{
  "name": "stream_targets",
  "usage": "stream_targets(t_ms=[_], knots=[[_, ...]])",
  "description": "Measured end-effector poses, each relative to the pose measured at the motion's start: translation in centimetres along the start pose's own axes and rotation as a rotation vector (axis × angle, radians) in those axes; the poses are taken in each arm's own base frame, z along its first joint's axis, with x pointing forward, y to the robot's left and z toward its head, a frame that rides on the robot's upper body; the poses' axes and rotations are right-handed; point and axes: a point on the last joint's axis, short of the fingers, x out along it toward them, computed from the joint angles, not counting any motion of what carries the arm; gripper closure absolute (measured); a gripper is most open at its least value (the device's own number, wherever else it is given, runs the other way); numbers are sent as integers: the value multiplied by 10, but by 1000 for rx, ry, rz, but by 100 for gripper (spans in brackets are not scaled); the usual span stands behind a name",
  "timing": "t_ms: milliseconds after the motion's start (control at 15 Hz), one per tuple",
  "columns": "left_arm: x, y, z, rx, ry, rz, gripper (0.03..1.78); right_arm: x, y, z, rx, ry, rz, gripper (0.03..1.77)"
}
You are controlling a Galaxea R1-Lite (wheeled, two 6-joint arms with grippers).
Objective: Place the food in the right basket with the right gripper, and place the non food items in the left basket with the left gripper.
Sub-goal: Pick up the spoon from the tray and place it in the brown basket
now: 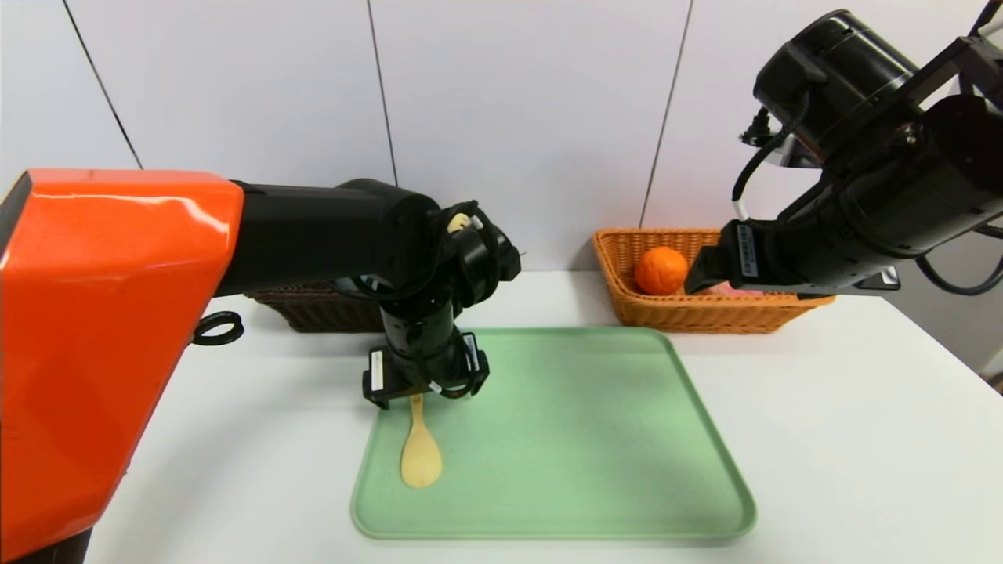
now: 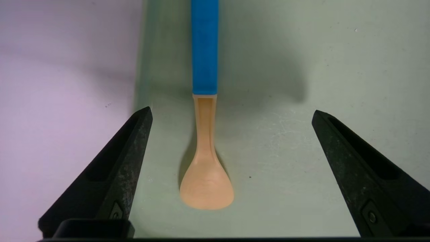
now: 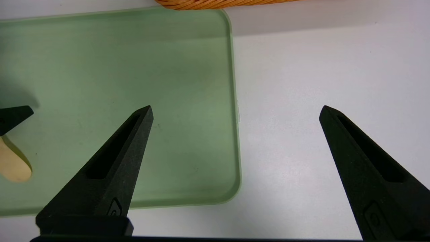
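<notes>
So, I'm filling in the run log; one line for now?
left gripper: open above spoon | right gripper: open, empty | orange: in right basket

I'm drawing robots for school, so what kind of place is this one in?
Probably a robot test area or lab: two black robot arms work over a white table with a green tray, and plain panels stand behind.

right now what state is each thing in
left gripper: open, above the tray, holding nothing
right gripper: open, empty
blue-handled spoon: lying on the tray
green tray: flat on the table
orange: in the light basket
dark basket: partly hidden by the left arm
</notes>
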Motion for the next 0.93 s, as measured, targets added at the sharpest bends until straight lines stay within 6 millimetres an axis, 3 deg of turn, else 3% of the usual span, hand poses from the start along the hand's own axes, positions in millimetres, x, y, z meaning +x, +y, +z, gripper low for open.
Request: stream_targets(t_ms=[933], knots=[[15,-6,4,-4,15,6,12,-2,0,-1,-2,0,2,9]])
